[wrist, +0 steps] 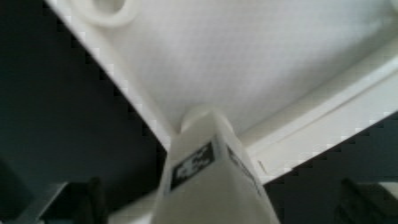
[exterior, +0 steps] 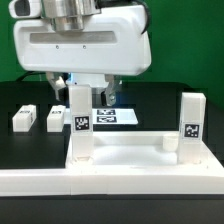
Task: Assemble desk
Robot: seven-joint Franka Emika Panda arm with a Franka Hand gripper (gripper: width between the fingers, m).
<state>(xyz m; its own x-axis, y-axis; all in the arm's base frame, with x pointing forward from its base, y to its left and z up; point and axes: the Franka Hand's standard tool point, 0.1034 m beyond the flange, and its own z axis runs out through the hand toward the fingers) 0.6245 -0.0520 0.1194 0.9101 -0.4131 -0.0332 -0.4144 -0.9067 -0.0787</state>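
Observation:
The white desk top lies flat against the long L-shaped rail. Two tagged legs stand upright in its corners, one on the exterior view's left and one on the right. My gripper hangs right over the left leg, its jaws open and standing either side of the leg's top without touching it. In the wrist view the leg rises between the dark fingers of my gripper, with the desk top behind it. Two loose legs lie at the left.
The long white L-shaped rail runs along the front and up the right side. The marker board lies flat behind the desk top. Black table surface surrounds the parts, with a green backdrop behind.

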